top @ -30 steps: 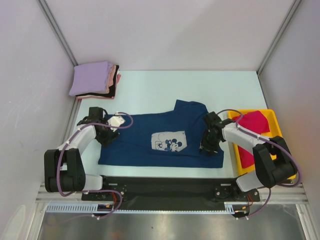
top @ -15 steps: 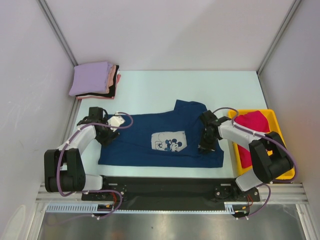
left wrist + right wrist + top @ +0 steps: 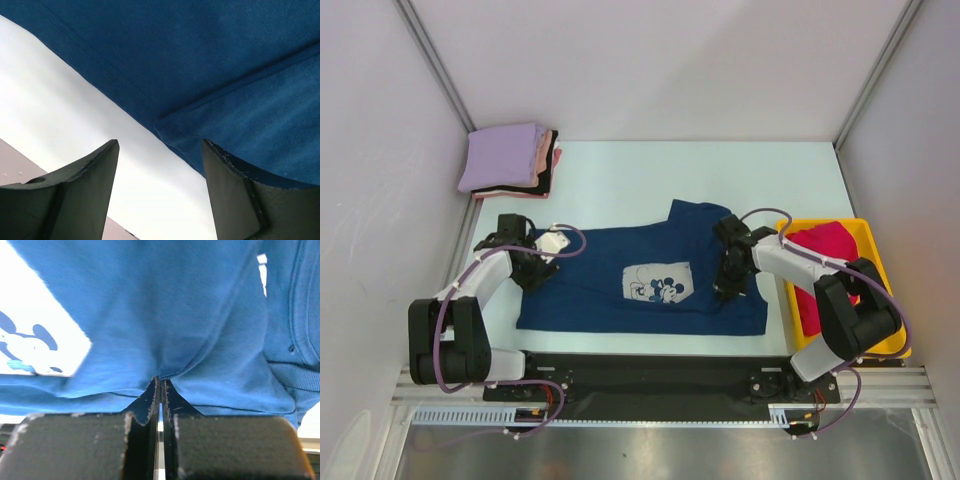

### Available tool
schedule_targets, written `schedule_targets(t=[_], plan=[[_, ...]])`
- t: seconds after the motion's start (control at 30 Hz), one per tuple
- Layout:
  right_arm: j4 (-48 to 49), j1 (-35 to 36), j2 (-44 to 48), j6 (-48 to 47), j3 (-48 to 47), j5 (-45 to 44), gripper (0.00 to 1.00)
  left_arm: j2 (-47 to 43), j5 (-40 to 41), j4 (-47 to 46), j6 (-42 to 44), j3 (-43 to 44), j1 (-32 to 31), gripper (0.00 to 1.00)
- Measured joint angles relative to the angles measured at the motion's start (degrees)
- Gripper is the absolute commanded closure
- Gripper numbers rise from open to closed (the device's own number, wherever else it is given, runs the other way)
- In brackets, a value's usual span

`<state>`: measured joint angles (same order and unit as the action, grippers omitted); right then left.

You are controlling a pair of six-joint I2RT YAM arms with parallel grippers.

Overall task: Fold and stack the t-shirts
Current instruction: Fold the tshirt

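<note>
We found the job part done. A folded stack (image 3: 508, 158), lavender on top with pink and black beneath, sat in the far left corner of the bench (image 3: 640, 175). The navy shirt (image 3: 590, 285) lay print up along the middle of the near edge and only partly folded. A crimson shirt (image 3: 828, 245) waited in the tray (image 3: 868, 238) at the right edge. So we judged at least two shirts were left to fold and stack.

The right jaws were clenched on a pinch of navy cloth by the shirt's right end; the wrist view showed the fabric puckering into their tips. The left jaws stood released, straddling the shirt's left edge, one over the bench and one over the cloth.

Against the frame a second before, the right jaws had closed and their arm had crept a little inward over the shirt. The left arm, shirt, stack and tray sat as they had.
</note>
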<state>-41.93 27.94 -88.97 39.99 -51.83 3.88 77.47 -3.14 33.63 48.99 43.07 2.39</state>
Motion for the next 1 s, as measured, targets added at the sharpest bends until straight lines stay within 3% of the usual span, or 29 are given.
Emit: schedule_targets(t=[0.87, 0.9, 0.93, 1.0], plan=[[6.62, 4.13, -21.07, -3.21, -22.97, -1.66, 1.0, 0.09, 1.46, -2.8, -2.05, 0.0, 0.0, 0.27], [6.71, 4.13, -21.66, -3.26, -23.15, -1.46, 0.98, 0.15, 1.46, -2.89, -2.08, 0.0, 0.0, 0.27], [6.62, 4.11, -22.23, -3.32, -23.58, -1.14, 0.82, 0.24, 1.46, -2.97, -2.1, 0.0, 0.0, 0.27], [6.84, 4.07, -22.6, -3.58, -24.22, -0.31, 0.63, 0.35, 1.49, -3.04, -2.47, 0.0, 0.0, 0.27]])
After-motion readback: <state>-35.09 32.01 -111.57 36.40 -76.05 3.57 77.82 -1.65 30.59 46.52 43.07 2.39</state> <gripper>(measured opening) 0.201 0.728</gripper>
